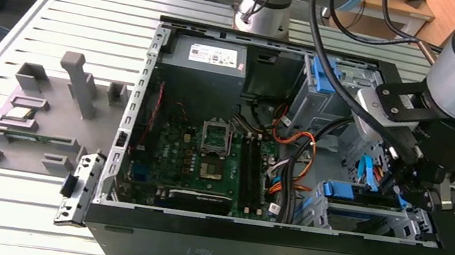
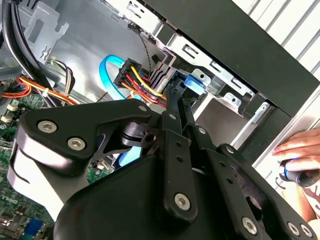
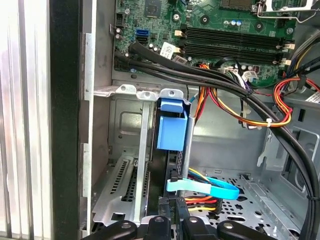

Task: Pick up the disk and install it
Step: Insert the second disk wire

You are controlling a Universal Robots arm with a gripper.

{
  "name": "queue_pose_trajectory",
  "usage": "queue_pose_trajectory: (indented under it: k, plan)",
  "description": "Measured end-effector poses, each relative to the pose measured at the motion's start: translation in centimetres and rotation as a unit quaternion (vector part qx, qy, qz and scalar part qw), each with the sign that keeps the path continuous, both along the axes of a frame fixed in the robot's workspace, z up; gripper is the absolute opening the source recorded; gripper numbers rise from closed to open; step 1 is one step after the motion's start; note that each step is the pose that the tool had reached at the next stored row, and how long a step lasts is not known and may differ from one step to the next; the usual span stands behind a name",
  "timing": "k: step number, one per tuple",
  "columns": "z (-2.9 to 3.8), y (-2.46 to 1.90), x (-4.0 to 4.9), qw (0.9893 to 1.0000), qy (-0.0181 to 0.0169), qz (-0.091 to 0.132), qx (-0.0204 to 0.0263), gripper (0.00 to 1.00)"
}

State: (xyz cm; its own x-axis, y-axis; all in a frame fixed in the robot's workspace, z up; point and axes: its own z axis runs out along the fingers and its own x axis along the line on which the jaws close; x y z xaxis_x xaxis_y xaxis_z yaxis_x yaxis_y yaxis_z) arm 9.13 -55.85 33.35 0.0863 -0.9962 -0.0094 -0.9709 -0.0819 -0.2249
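The disk [image 3: 172, 125] sits on edge in the metal drive cage at the case's front corner, its blue carrier handle toward the motherboard. In the exterior view the disk [image 1: 362, 193] shows as a blue frame in the cage on that view's right. My gripper [image 3: 175, 225] is lined up with the disk's slot, fingers close together; whether they hold any part of it is unclear. In the second wrist view the gripper [image 2: 179, 97] ends right beside the disk's blue handle [image 2: 192, 82]; whether they touch is unclear. The gripper [image 1: 410, 187] hangs over the cage.
The open computer case [image 1: 151, 88] holds a motherboard [image 1: 213, 159], a grey power supply [image 1: 211, 56] and cable bundles [image 1: 293, 145]. A light blue cable [image 3: 210, 187] crosses below the disk. A person's hand [image 2: 300, 147] rests outside the case. Grey fixtures [image 1: 48, 106] stand on the exterior view's left.
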Motion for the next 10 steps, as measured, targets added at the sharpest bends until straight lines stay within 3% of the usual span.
queue_pose_trajectory:
  k: [10]
  plan:
    - [-0.25, 0.01, 0.00, 1.0000, 0.0000, 0.000, 0.0000, 0.16]
